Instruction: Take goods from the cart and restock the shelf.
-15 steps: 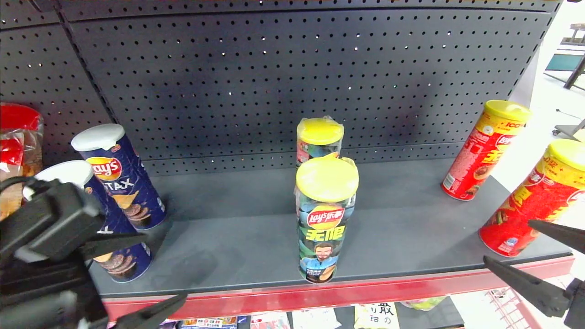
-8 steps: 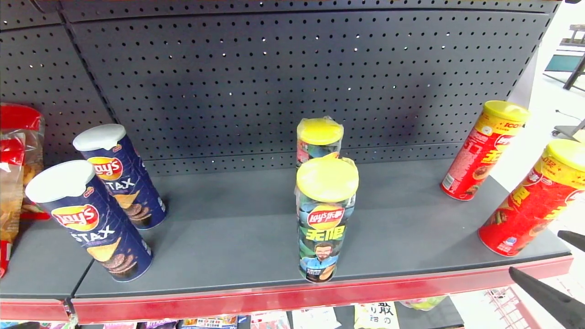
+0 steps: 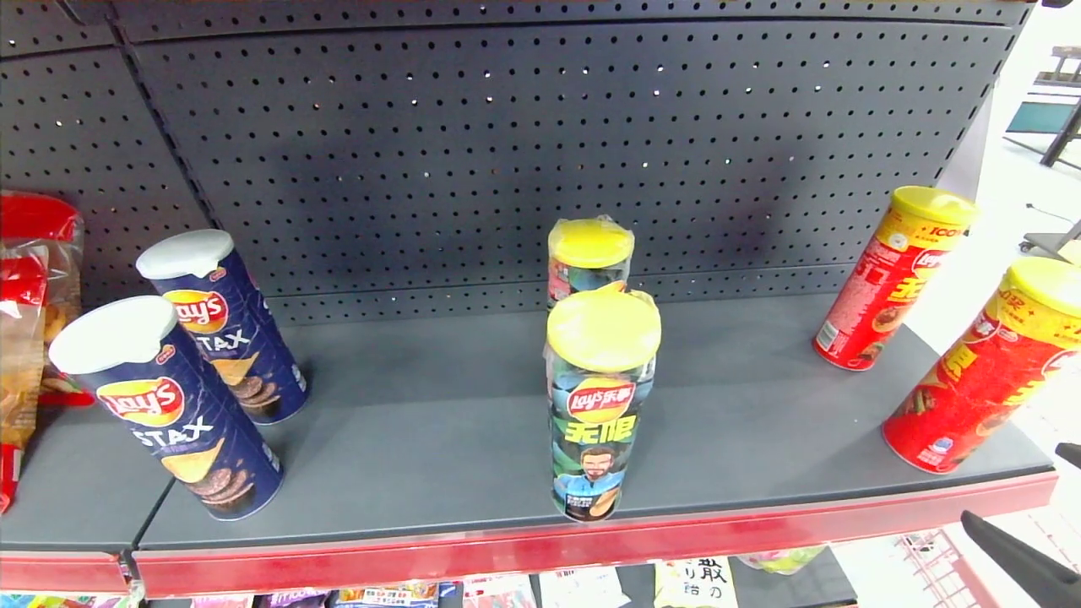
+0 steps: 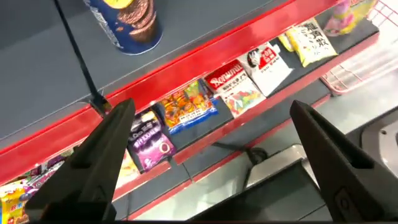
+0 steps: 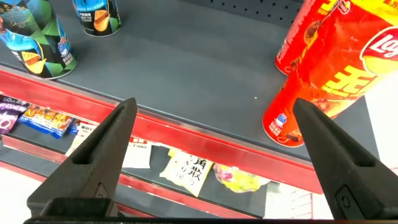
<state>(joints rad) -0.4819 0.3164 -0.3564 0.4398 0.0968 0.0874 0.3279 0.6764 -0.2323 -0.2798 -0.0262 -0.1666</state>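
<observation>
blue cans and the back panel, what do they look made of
Blue cans: probably cardboard tubes under a glossy printed wrap, going by the sheen and the straight walls. Their white lids look like matte plastic. Back panel: likely sheet metal painted matte dark grey, with regular rows of punched holes, some letting light through.

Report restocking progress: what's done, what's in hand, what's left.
Done: the shelf holds two blue cans, two green cans and two red cans. In hand: nothing; the left gripper and right gripper are empty, jaws open. Left: wide bare stretches between the pairs could likely take more goods.
</observation>
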